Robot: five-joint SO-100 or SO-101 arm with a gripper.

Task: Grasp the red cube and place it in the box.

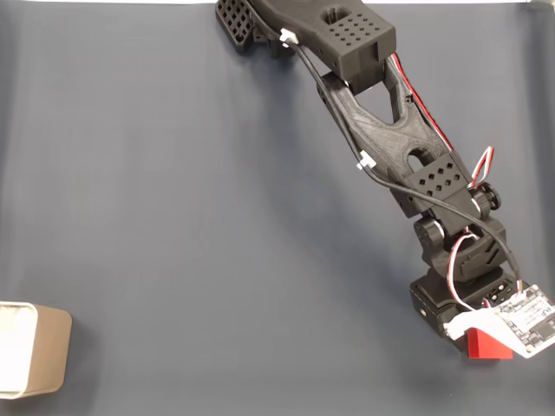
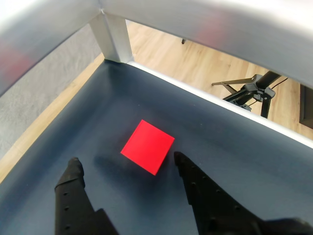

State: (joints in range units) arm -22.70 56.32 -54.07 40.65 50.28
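One red cube (image 2: pixel 147 147) — one box (image 1: pixel 33 348)

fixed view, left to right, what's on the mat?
the box → bare dark mat → the black arm → the red cube, partly under the arm's wrist, with the white board overlapping above it.

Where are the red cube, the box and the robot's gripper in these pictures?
red cube (image 2: pixel 147 146): wrist view, middle of its top face.
box (image 1: pixel 50 348): fixed view, its tan outer wall.
gripper (image 2: pixel 126 164): wrist view, open, midway between its two black fingertips.
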